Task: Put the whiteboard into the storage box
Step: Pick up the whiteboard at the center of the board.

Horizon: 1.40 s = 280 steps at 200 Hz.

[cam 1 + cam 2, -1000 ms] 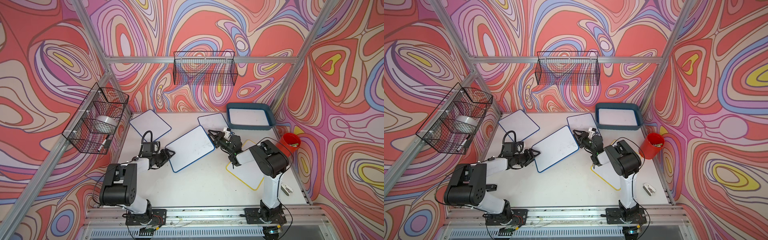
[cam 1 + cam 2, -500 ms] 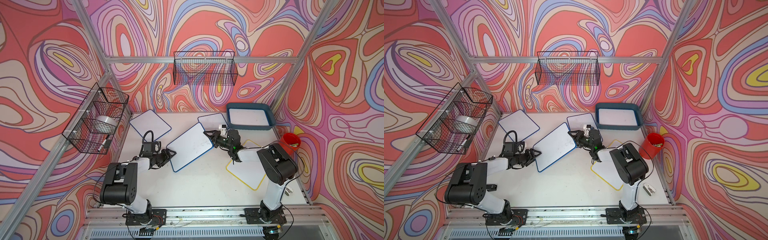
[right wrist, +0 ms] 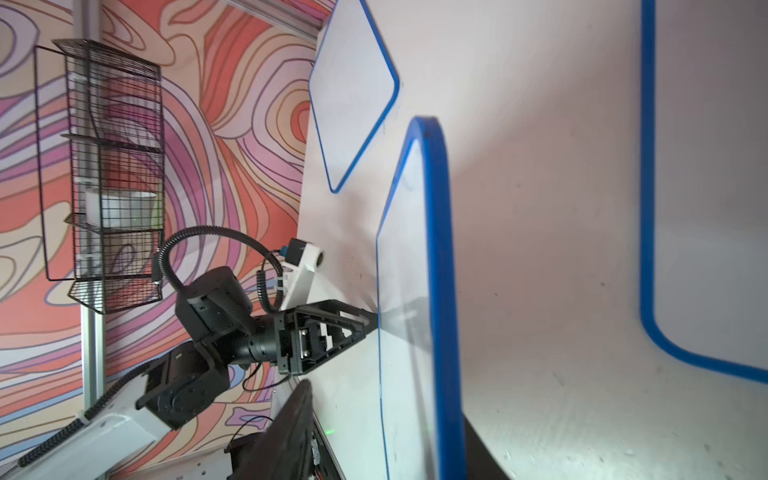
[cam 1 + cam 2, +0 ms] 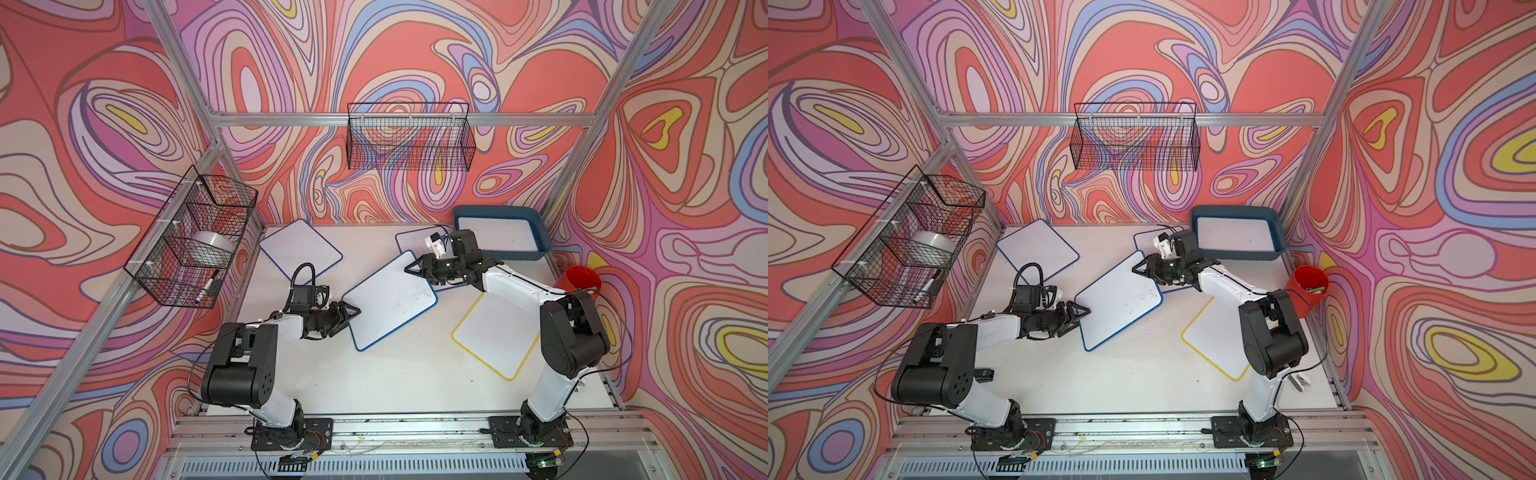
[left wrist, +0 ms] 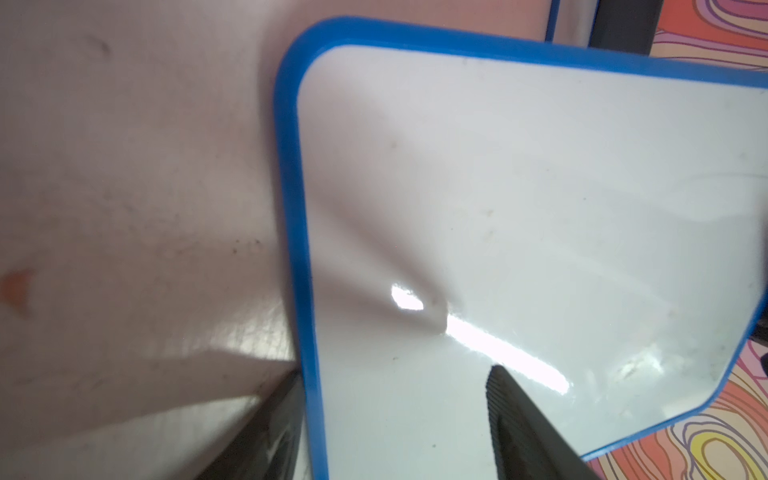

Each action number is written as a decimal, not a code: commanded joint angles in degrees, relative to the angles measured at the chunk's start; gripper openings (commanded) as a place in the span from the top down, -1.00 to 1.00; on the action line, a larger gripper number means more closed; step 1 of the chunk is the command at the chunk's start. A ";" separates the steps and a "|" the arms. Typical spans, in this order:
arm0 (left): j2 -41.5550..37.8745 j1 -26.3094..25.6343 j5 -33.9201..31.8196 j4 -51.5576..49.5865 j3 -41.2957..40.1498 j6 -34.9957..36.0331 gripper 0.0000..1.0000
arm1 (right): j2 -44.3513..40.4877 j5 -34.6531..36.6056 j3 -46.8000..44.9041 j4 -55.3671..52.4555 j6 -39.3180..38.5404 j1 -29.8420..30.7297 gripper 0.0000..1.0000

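Observation:
The blue-framed whiteboard [image 4: 390,303] [image 4: 1119,303] lies slanted mid-table, its far right corner over another blue-framed board [image 4: 411,241]. My left gripper [image 4: 352,319] [image 5: 395,372] is open at its near left edge, with one finger under the frame and one over the white face [image 5: 498,208]. My right gripper [image 4: 412,268] [image 3: 388,399] is open around the far right corner. There the board [image 3: 409,291] stands edge-on between the jaws, clear of the table. The teal storage box [image 4: 498,211] [image 4: 1233,210] sits at the back right with a white board inside.
A third blue-framed board [image 4: 300,249] lies at the back left. A yellow-framed one [image 4: 494,332] lies under my right arm. A red bucket [image 4: 582,280] stands at the right edge. Black wire baskets hang on the back wall [image 4: 409,137] and on the left wall [image 4: 191,241].
My right gripper has turned at the board's far right corner, and that corner has shifted slightly. The left arm has stayed at the board's near left edge.

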 commanded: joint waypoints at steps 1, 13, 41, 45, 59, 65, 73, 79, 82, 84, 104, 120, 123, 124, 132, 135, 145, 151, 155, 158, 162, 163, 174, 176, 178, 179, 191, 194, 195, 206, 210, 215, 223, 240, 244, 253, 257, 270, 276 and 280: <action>1.18 -0.69 -0.79 -7.33 -0.36 0.87 -0.33 | -1.24 -3.79 2.36 -9.81 -7.40 -0.29 0.08; 0.79 -0.69 -1.19 -8.10 -0.20 1.26 -0.33 | -1.26 -4.82 3.14 -10.78 -8.14 -0.43 0.08; 0.25 -0.69 -1.50 -8.60 -0.01 1.42 -0.33 | -0.65 -6.36 5.70 -15.57 -11.40 -0.46 0.14; 0.18 -0.69 -1.50 -8.60 -0.06 1.45 -0.33 | -0.51 -6.43 5.99 -16.37 -11.94 -0.51 0.15; -0.04 -0.67 -1.87 -8.93 -0.10 1.64 -0.33 | -0.67 -6.28 7.02 -18.88 -13.68 -0.55 0.20; -0.19 -0.69 -2.17 -9.19 -0.16 1.92 -0.33 | -0.89 -6.22 7.12 -19.58 -14.14 -0.65 0.24; -0.19 -0.60 -2.50 -9.31 -0.14 2.06 -0.33 | -1.24 -6.10 7.12 -20.01 -14.58 -0.86 0.34; -0.19 -0.60 -2.63 -9.23 -0.05 2.06 -0.33 | -1.26 -6.17 7.00 -20.34 -14.82 -0.99 0.42; -0.13 -0.60 -2.64 -9.22 -0.01 2.06 -0.33 | -1.27 -6.12 6.93 -20.34 -14.84 -1.07 0.46; -0.11 -0.60 -2.60 -9.15 -0.03 2.06 -0.33 | -1.29 -6.11 6.81 -20.34 -14.91 -1.15 0.49; -0.32 -0.60 -2.51 -8.54 -0.19 1.63 -0.33 | -2.01 -6.19 5.78 -20.06 -14.76 -1.99 0.67; -0.72 -0.60 -2.52 -8.25 -0.14 1.62 -0.33 | -3.03 -6.56 4.83 -19.29 -14.30 -2.61 0.75; -0.83 -0.60 -2.55 -8.18 -0.03 1.55 -0.33 | -3.09 -6.72 4.70 -19.19 -14.15 -2.73 0.76; -0.86 -0.60 -2.55 -8.17 -0.06 1.54 -0.33 | -3.16 -6.75 4.64 -19.09 -14.13 -2.74 0.76; -1.03 -0.60 -2.27 -7.91 0.04 1.37 -0.33 | -3.46 -7.02 4.17 -18.64 -13.80 -3.05 0.80; -1.07 -0.60 -2.12 -7.75 0.08 1.32 -0.33 | -3.63 -7.10 3.94 -18.43 -13.72 -3.21 0.80; -1.01 -0.47 -1.12 -7.40 0.23 1.19 -0.33 | -4.21 -7.22 3.16 -17.54 -13.19 -3.67 0.82; -0.91 -0.30 -0.30 -7.10 0.29 0.99 -0.33 | -4.55 -7.29 2.74 -17.03 -12.77 -4.08 0.85; -0.77 -0.10 0.25 -6.78 0.25 0.84 -0.33 | -4.75 -7.38 2.39 -16.36 -12.48 -4.34 0.88; -0.68 0.07 0.74 -6.46 0.18 0.62 -0.33 | -4.92 -7.47 2.12 -15.87 -12.16 -4.55 0.89; -0.59 0.29 1.29 -6.07 0.02 0.36 -0.33 | -5.12 -7.68 1.66 -15.15 -11.64 -4.86 0.91; -0.57 0.33 1.39 -5.93 -0.04 0.29 -0.33 | -5.18 -7.76 1.54 -15.01 -11.52 -4.91 0.91; -0.55 0.96 2.33 -4.99 -0.35 -0.20 -0.33 | -5.63 -8.73 0.51 -12.96 -10.01 -5.83 0.96; -0.59 1.09 2.36 -4.93 -0.40 -0.26 -0.33 | -5.66 -8.96 0.35 -12.65 -9.70 -5.98 0.98; -0.62 1.18 2.41 -4.92 -0.39 -0.28 -0.33 | -5.74 -9.22 0.16 -12.31 -9.47 -6.17 0.98; -0.67 1.22 2.44 -4.91 -0.37 -0.29 -0.33 | -5.76 -9.41 0.08 -12.13 -9.38 -6.27 0.98; -1.24 1.51 2.61 -4.93 -0.49 -0.36 -0.33 | -6.27 -11.27 -1.30 -9.77 -8.01 -7.33 1.00; -1.49 1.56 2.67 -4.91 -0.55 -0.33 -0.33 | -6.42 -11.65 -1.62 -9.24 -7.54 -7.54 1.00; -1.59 1.63 2.74 -4.96 -0.54 -0.32 -0.33 | -6.45 -11.68 -1.69 -9.06 -7.44 -7.61 1.00; -2.49 1.81 3.13 -4.80 -0.91 -0.49 -0.33 | -6.65 -12.84 -2.51 -7.61 -6.38 -8.61 1.00; -2.87 1.90 3.24 -4.80 -0.97 -0.49 -0.33 | -6.73 -13.29 -2.74 -7.10 -6.01 -8.99 1.00; -3.30 2.03 3.43 -4.66 -1.09 -0.49 -0.33 | -6.74 -14.01 -3.11 -6.33 -5.46 -9.49 1.00; -3.85 2.28 3.89 -4.41 -1.28 -0.61 -0.33 | -6.99 -15.20 -3.81 -4.85 -4.27 -10.25 1.00; -4.73 2.56 5.89 -1.48 -2.04 -2.30 -0.34 | -7.99 -18.04 -5.68 0.10 -1.16 -11.98 1.00; -4.83 2.56 6.39 -0.51 -2.30 -2.96 -0.34 | -8.18 -18.90 -5.97 1.03 -0.63 -12.25 1.00; -5.39 2.56 7.80 2.20 -2.99 -4.61 -0.34 | -8.45 -20.20 -6.47 2.65 -0.04 -12.80 1.00; -5.73 2.56 8.44 3.52 -3.40 -5.34 -0.34 | -8.49 -20.59 -6.57 2.98 0.03 -12.98 1.00; -6.87 2.56 10.42 6.51 -4.12 -7.20 -0.34 | -8.58 -21.51 -6.59 3.40 0.03 -13.63 1.00; -7.40 2.56 11.18 7.46 -4.14 -7.97 -0.34 | -8.66 -21.95 -6.59 3.50 0.03 -13.94 1.00; -7.69 2.56 11.79 8.30 -4.14 -8.50 -0.34 | -8.67 -22.34 -6.71 3.83 0.00 -14.08 1.00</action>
